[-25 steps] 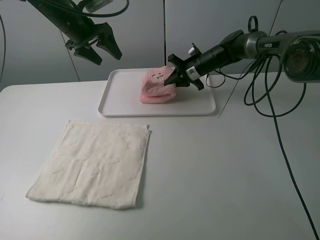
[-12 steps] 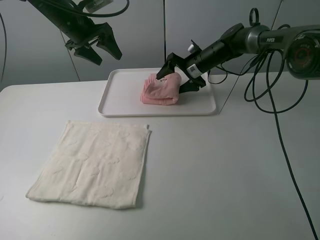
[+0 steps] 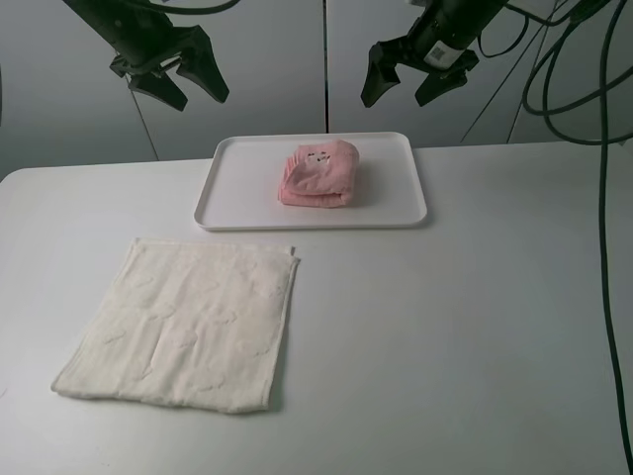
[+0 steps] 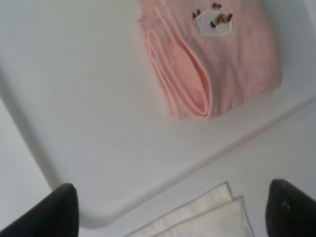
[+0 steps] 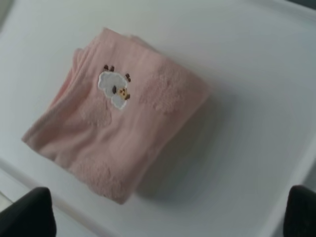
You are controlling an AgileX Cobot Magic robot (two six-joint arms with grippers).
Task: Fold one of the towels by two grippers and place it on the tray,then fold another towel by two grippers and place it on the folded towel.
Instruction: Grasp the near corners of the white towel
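A folded pink towel (image 3: 318, 173) with a small sheep patch lies on the white tray (image 3: 237, 203) at the back of the table; it also shows in the left wrist view (image 4: 212, 54) and the right wrist view (image 5: 118, 128). A cream towel (image 3: 188, 322) lies flat and unfolded at the front left. My left gripper (image 3: 178, 81) hangs open and empty high above the tray's left side. My right gripper (image 3: 407, 81) hangs open and empty high above the tray's right side. In the wrist views only the dark fingertips (image 4: 47, 215) (image 5: 27, 215) show at the picture edges.
The white table (image 3: 455, 327) stretches to the right and front of the cream towel. Black cables (image 3: 593, 148) hang down at the right side. A grey wall stands behind the tray.
My right gripper let go of the pink towel, opened, and rose up and back above the tray. The pink towel now lies settled on the tray. My left gripper lifted slightly.
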